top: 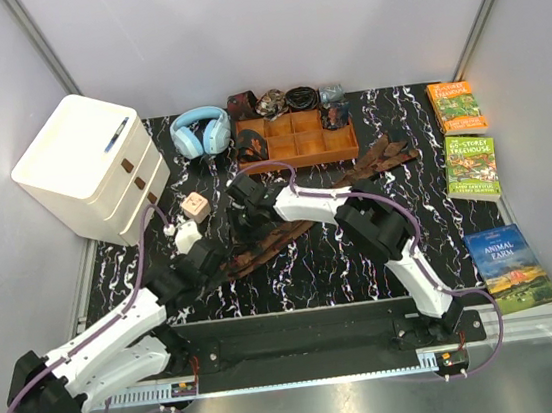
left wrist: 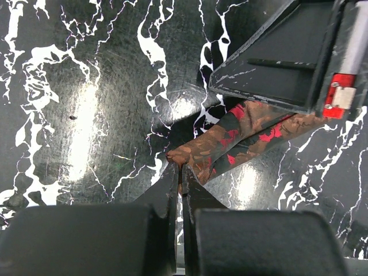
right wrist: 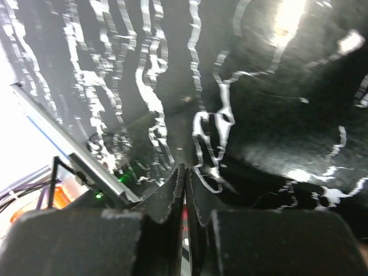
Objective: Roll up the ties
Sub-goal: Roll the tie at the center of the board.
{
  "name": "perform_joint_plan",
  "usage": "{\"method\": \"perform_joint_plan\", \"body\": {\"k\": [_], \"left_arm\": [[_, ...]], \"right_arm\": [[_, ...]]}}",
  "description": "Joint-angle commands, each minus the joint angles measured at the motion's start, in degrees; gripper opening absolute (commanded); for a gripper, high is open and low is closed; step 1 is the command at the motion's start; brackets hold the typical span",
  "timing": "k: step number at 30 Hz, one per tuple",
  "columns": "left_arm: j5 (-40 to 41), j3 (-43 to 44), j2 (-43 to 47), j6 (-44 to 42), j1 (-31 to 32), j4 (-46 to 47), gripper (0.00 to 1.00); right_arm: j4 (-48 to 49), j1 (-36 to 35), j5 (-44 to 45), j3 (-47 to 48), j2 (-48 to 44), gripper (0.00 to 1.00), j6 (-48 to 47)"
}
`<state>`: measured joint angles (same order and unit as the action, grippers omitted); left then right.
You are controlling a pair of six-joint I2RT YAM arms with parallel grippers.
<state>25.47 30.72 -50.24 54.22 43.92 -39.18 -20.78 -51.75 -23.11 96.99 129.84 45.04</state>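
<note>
Working tie (top: 278, 240) lies flat on the table (top: 353, 262), on a diagonal in the top view: one end near-left, long axis running up toward far-right.

Left arm (top: 111, 343): left jaws are together, tips right at the tie's near-left end. From the left wrist view the cloth end touches the tips. I can't tell whether any fabric is actually pinched.

Right arm (top: 318, 202): reaches across from the right, with the right jaws down over the same tie a short way along from that end. The left wrist view shows the strip passing under them. In the right wrist view (blurred) the jaws look pressed together with a thin red sliver low in the slit. That could be fabric, can't confirm. No tie is visible ahead of them there, only table.

Key relation: both sets of jaws crowd the near-left end, the left one nearer the tip. My read is that the roll starts there and has to travel along the long axis toward far-right, so any turning axis should sit square across the strip.

More ties (top: 383, 156) lie rolled up along the far edge, behind the wooden tray (top: 298, 162), well apart from both arms.
</note>
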Motion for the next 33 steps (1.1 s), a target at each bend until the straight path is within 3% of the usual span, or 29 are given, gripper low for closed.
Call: {"method": "perform_joint_plan", "body": {"k": [1,18,33], "left_arm": [[-0.34,1.18,1.46,-1.30,-0.24,0.24,0.00],[-3.32,9.26,-8.28,-6.58,-0.15,-1.77,0.00],[-4.12,14.98,-13.30,-6.05,2.39,-5.47,0.00]], "right_arm": [[-0.85,-0.11,2.37,-2.41,-1.52,0.09,-0.12],[-1.55,-1.25,8.86,-14.02,-10.57,0.04,0.49],[-1.55,1.91,18.45,-15.42,-17.77,0.11,-1.09]]}}
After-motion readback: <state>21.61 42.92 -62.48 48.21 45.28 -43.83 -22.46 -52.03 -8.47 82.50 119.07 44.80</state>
